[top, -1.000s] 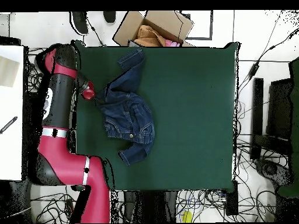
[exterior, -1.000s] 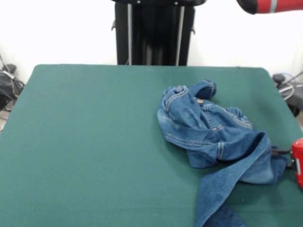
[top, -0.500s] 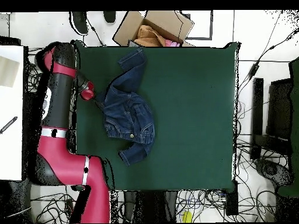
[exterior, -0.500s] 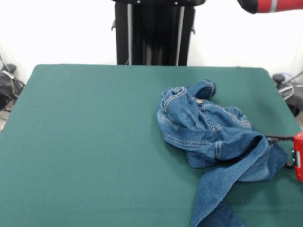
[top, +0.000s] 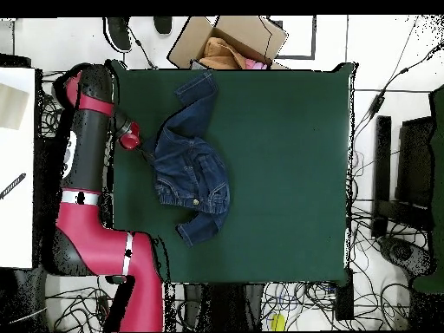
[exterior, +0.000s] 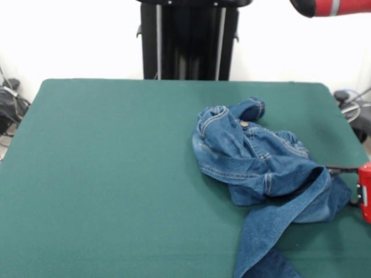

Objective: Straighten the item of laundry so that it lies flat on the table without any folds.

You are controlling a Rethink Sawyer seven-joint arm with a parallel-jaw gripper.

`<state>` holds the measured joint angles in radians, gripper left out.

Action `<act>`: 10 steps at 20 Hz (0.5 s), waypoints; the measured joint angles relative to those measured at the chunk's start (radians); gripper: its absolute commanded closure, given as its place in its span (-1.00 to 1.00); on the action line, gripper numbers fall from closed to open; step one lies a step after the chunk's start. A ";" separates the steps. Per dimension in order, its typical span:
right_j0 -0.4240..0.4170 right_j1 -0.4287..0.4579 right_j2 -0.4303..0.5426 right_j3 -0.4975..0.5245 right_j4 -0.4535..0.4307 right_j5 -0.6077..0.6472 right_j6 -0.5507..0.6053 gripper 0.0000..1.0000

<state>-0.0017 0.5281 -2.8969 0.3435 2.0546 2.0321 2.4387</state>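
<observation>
While bunched and folded, jeans [exterior: 255, 162] sit on right half of table [exterior: 104, 174] in front view, waist end with metal button [exterior: 244, 124] toward far side, one leg trailing toward near edge and running out of frame at bottom; in overhead view same jeans [top: 191, 165] near table's left edge, one leg stretched up toward top edge, other leg curled short at bottom. Gripper [exterior: 342, 169] low at right edge of front view, dark fingers reaching into cloth at side of crumpled leg; red wrist block just beside. Claw open, not clenched on denim: fingers spread apart in front view, though tips partly behind fold and small in overhead view [top: 143, 152]. Cardboard box [top: 230, 39] with cloth inside beyond table's top edge in overhead view, not involved. Judged step: grab outer edge of bunched section and drag outward to unroll. For doing well: pinch only top layer at hem or side seam, not several layers at once; keep low and pull slow along table surface, away from pile's centre, so friction holds rest in place; stop short of table edge, little room left on that side. Risk: whole pile sliding instead of unfolding, or leg dragged off table. Task far from done, many folds remaining
</observation>
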 measured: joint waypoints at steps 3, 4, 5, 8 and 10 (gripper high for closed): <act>0.000 0.000 -0.003 0.000 0.000 0.000 0.000 -1.00; 0.000 0.000 -0.004 0.000 0.000 0.000 0.000 -1.00; 0.000 0.000 -0.005 0.000 0.000 0.000 0.000 -1.00; 0.000 0.000 -0.010 0.000 0.001 0.000 0.000 -1.00; 0.000 -0.001 -0.014 0.000 0.005 0.000 0.000 -1.00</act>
<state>-0.0017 0.5274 -2.9110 0.3435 2.0592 2.0323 2.4387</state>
